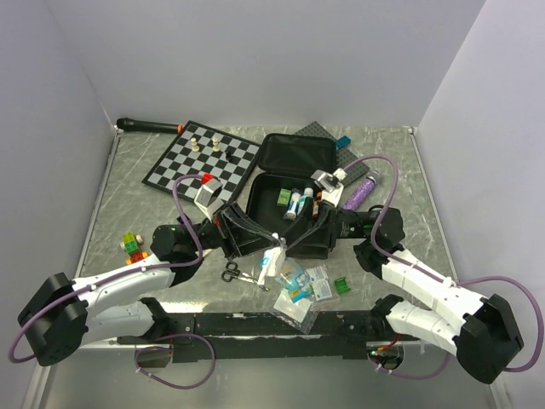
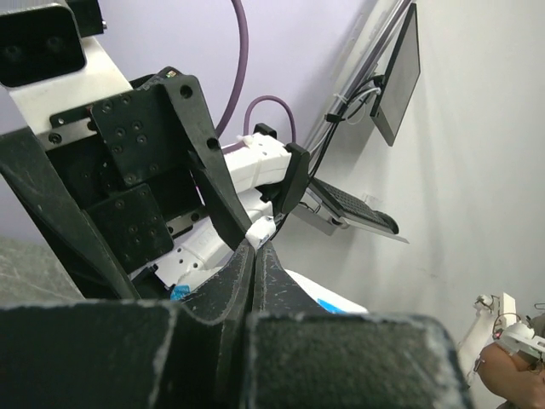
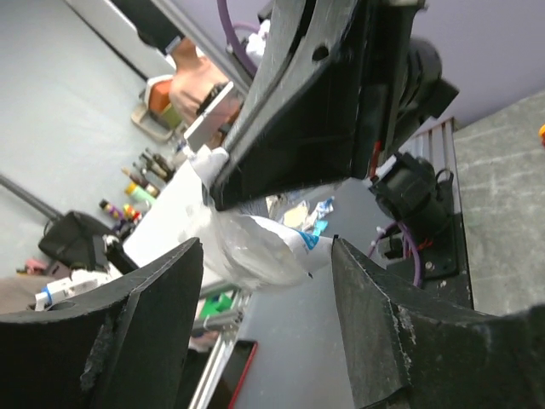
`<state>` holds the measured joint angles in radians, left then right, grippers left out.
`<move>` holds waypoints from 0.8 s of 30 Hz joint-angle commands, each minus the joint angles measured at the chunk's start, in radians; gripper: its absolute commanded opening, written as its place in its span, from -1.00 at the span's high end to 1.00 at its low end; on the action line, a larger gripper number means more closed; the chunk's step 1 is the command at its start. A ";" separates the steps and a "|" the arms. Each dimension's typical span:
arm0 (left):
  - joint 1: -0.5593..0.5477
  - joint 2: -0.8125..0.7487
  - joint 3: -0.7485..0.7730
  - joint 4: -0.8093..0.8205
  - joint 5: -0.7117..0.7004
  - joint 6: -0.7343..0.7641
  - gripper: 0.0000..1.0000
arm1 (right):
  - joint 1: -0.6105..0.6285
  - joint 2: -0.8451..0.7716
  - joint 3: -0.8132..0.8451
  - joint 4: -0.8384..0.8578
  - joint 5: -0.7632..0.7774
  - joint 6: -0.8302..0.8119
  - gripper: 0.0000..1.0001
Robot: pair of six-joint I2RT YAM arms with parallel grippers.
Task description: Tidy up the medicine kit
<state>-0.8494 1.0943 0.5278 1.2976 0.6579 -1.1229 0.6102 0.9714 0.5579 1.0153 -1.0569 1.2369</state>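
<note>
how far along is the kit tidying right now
Early to midway. Done: the medicine kit lies open with a few small bottles inside. In hand: the left gripper pinches a white packet while the right gripper stands open around it. Left: scissors, flat packets and a purple tube lie loose on the table.

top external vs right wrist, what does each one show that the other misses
Only top external: the medicine kit as a whole, lying open, plus the chessboard, scissors and purple tube. Only right wrist: blurred clutter out in the room. Both: the right gripper, fingers apart, with a white plastic packet between them.
</note>
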 commanded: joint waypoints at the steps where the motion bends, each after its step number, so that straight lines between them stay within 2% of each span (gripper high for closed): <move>1: 0.006 -0.010 0.043 0.204 0.011 0.005 0.98 | 0.042 -0.033 0.060 -0.082 -0.043 -0.135 -0.37; 4: 0.004 0.009 0.051 0.215 0.023 -0.009 0.98 | 0.072 -0.049 0.094 -0.256 -0.025 -0.259 -0.28; 6: 0.006 0.022 0.054 0.224 0.031 -0.020 0.98 | 0.086 -0.053 0.108 -0.296 -0.018 -0.292 -0.15; 12: 0.007 0.023 0.046 0.221 0.028 -0.018 0.98 | 0.092 -0.068 0.114 -0.346 0.000 -0.335 0.58; 13: 0.010 0.012 0.043 0.204 0.025 -0.011 0.92 | 0.094 -0.074 0.114 -0.354 -0.002 -0.340 0.69; 14: 0.013 0.000 0.040 0.183 0.020 0.000 0.82 | 0.092 -0.083 0.115 -0.374 -0.005 -0.350 0.81; 15: 0.024 -0.022 0.035 0.142 0.019 0.011 0.64 | 0.091 -0.094 0.119 -0.411 0.000 -0.376 0.96; 16: 0.035 -0.045 0.032 0.102 0.017 0.024 0.41 | 0.091 -0.108 0.123 -0.461 0.005 -0.404 1.00; 17: 0.053 -0.069 0.029 0.059 0.014 0.043 0.17 | 0.091 -0.128 0.134 -0.527 0.024 -0.443 1.00; 18: 0.082 -0.104 0.029 -0.011 -0.001 0.057 -0.28 | 0.088 -0.143 0.145 -0.591 0.043 -0.483 1.00; 19: 0.105 -0.140 0.031 -0.091 -0.024 0.083 -0.53 | 0.089 -0.157 0.161 -0.677 0.066 -0.534 1.00; 21: 0.148 -0.235 0.043 -0.328 -0.101 0.177 -0.87 | 0.088 -0.186 0.195 -0.846 0.141 -0.631 1.00; 22: 0.156 -0.273 0.052 -0.433 -0.154 0.239 -0.98 | 0.085 -0.194 0.212 -0.919 0.193 -0.672 1.00; 24: 0.158 -0.338 0.081 -0.629 -0.242 0.346 -0.93 | 0.082 -0.186 0.266 -1.102 0.314 -0.736 0.99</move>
<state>-0.7109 0.8719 0.5468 1.0420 0.5900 -0.9997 0.6922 0.8143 0.7021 0.2672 -0.9504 0.7074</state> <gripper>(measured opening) 0.960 0.056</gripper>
